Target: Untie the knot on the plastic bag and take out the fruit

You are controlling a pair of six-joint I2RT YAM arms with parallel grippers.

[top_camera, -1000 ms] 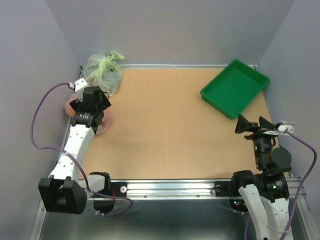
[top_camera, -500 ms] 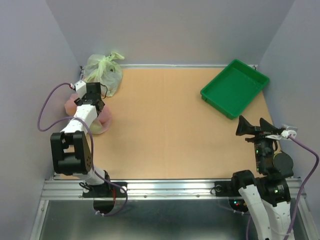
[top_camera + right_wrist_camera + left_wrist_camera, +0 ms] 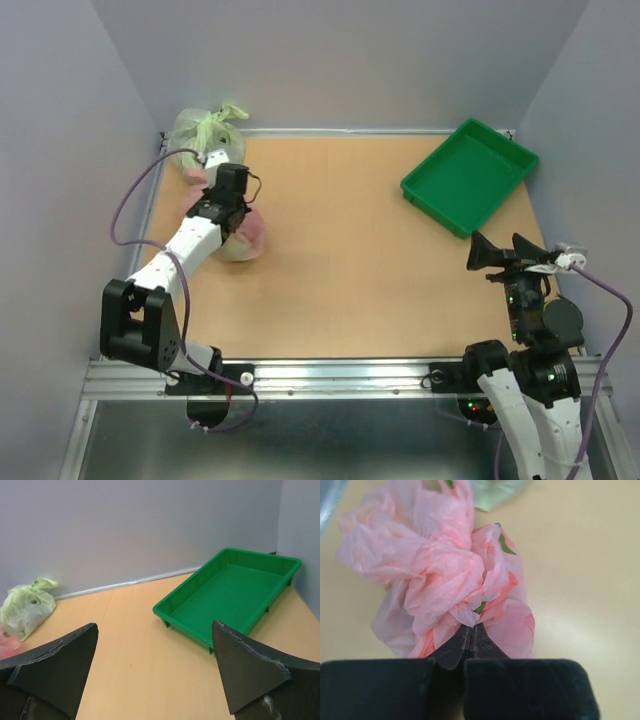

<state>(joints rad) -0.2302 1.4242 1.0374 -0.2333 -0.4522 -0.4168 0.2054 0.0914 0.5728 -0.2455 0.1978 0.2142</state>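
**Green tray and pale green bag on a tan table**

The table (image 3: pixel 350 260) has a light tan, wood-like top, with plain grey-lilac walls (image 3: pixel 330 60) standing along its left, far and right sides. A bright green plastic tray (image 3: pixel 470 178) sits flat at the table's far right corner, turned at an angle to the table's edges. A pale green translucent bag (image 3: pixel 200 135), crinkled and tied in a tuft on top, lies at the table's far left corner. A silver metal rail (image 3: pixel 330 375) runs along the table's near edge.

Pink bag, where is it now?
In the top view the pink bag sits left on the table, near the green bag, pinched by the left gripper.
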